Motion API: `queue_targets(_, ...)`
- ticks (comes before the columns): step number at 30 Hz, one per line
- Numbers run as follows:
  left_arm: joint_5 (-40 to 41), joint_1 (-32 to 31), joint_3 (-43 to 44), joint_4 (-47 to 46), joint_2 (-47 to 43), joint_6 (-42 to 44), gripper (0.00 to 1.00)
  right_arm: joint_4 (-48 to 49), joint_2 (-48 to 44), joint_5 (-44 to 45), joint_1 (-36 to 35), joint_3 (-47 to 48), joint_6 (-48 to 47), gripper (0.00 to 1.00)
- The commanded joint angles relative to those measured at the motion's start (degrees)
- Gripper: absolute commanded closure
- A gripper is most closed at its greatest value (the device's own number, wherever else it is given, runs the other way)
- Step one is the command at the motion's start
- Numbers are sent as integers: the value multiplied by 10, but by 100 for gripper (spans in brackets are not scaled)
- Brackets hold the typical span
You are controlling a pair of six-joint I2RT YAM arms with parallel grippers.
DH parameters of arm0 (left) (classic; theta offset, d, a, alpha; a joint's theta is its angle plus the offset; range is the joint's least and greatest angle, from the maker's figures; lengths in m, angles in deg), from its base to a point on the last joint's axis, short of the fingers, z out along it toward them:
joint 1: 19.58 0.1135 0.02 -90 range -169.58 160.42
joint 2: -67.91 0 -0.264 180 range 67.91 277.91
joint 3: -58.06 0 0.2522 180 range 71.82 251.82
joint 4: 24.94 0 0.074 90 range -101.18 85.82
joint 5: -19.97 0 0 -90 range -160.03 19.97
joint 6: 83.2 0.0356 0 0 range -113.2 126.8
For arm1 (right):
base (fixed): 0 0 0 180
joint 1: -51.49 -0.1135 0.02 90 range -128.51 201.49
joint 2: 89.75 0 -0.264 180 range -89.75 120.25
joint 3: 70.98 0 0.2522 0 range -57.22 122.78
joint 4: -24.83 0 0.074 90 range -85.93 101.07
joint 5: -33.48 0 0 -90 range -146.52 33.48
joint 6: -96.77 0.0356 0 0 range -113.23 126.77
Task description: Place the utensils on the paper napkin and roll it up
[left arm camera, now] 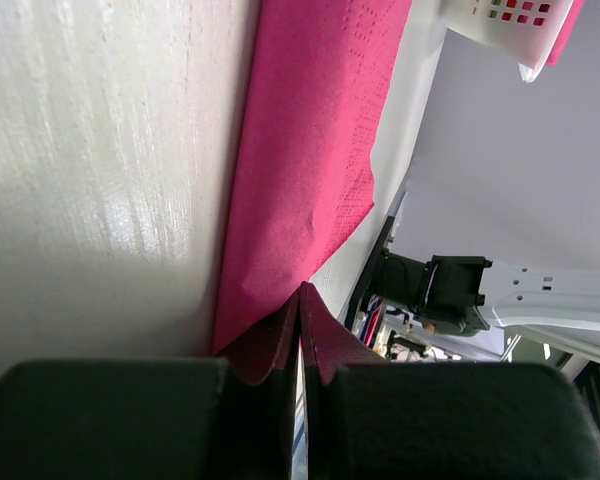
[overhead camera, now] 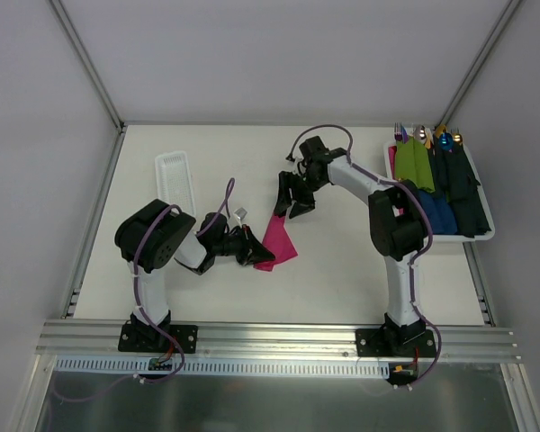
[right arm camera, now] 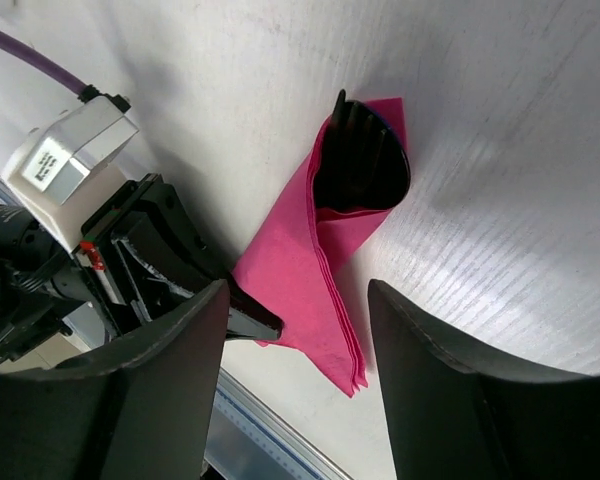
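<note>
1. Alu rail [overhead camera: 279, 337] w/ both arm bases runs along the 6 o'clock edge of the top view, table [overhead camera: 342, 279] beyond it.
2. left gripper [overhead camera: 256, 254] lies low on the table, pointing toward 3 o'clock. Jaws are clenched on the near corner of the paper napkin [overhead camera: 282, 238]. Its wrist view shows the fingertips [left arm camera: 280, 340] pressed together w/ the pink sheet pinched between.
3. Napkin sits mid-table, folded over into a long narrow wedge and bulging into an open loop at its far end, long axis approx 12-to-6.
4. utensils [right arm camera: 360, 165]: only dark ends show, poking from the fold's open end in the right wrist view. The rest is wrapped inside, so can't tell spoon from fork.
5. right gripper [overhead camera: 292, 202] hangs at the napkin's 12 o'clock end, jaws released and wide apart, gripping nothing.
6. In the way: left gripper's body covers the napkin's 8 o'clock corner in the top view, and right gripper hides its far tip.
7. Around: narrow white tray [overhead camera: 175, 175] at the napkin's 10 o'clock, well apart. White bin [overhead camera: 486, 236] at 2 o'clock by the table's right edge, holding a green bundle [overhead camera: 414, 162], blue bundle [overhead camera: 432, 211] and navy bundle [overhead camera: 463, 189].
</note>
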Motion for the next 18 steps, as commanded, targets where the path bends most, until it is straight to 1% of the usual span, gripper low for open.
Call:
queue_targets(1, 53, 7, -15, 45, 18, 12, 100, 38, -10, 13, -10, -21, 31, 38)
queue_targets(7, 55, 7, -16, 48, 13, 13, 100, 54, 7, 34, -25, -28, 34, 38)
queue_targets(18, 60, 7, -17, 56, 5, 18, 100, 52, 40, 102, -44, -27, 35, 47)
